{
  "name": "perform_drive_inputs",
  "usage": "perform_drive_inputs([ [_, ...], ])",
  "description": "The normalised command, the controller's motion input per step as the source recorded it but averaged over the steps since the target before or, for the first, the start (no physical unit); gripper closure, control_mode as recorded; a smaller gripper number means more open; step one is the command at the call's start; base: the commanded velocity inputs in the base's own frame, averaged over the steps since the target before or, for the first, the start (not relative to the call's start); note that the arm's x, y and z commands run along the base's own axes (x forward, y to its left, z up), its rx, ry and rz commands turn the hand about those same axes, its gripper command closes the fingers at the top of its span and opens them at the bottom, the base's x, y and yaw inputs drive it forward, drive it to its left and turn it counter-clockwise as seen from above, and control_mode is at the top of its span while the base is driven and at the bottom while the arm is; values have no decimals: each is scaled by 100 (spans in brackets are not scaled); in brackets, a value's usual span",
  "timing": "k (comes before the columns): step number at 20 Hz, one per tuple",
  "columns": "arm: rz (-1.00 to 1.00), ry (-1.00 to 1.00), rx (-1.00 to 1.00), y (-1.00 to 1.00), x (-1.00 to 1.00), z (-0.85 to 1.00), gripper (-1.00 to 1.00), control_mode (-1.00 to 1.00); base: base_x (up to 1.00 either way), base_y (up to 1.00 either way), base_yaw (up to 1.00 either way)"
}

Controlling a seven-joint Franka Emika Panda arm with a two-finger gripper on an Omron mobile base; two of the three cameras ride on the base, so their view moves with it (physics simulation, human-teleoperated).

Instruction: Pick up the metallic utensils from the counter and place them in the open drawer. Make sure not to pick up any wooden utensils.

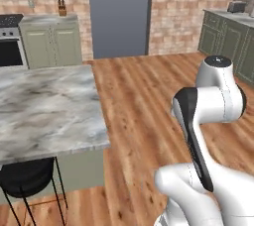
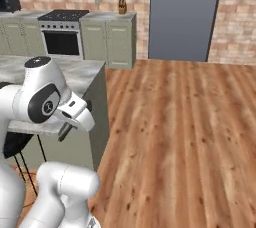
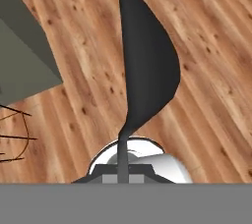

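Observation:
My gripper (image 3: pixel 123 171) is shut on a metallic utensil, a dark grey spoon (image 3: pixel 147 66). Its thin handle sits between the fingertips and its bowl points away over the wooden floor. In the right base view the gripper (image 2: pixel 68 128) hangs beside the counter's (image 2: pixel 80 74) end, and the spoon (image 2: pixel 64 133) sticks out below the hand as a short dark stub. The grey-and-white marbled counter (image 1: pixel 44 106) lies to the arm's left, its top bare where it shows. The drawer and the wooden utensils are out of view.
A black wire stool (image 1: pixel 25 178) stands under the counter's near edge. The counter's sage-green end panel (image 3: pixel 19 61) is close on the hand's left. Wooden floor (image 2: pixel 175 132) stretches wide to the right. A stove (image 2: pixel 62 37) and cabinets line the far wall.

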Motion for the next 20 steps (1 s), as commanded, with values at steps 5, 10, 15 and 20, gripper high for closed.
perform_drive_inputs([
  [5, 0, 0, 0, 0, 0, 0, 100, 100, 67, -100, 23],
  [10, 0, 0, 0, 0, 0, 0, 100, 100, 91, -100, 26],
  [15, 0, 0, 0, 0, 0, 0, 100, 100, 100, -91, 35],
  [20, 0, 0, 0, 0, 0, 0, 100, 100, 100, -83, 36],
])
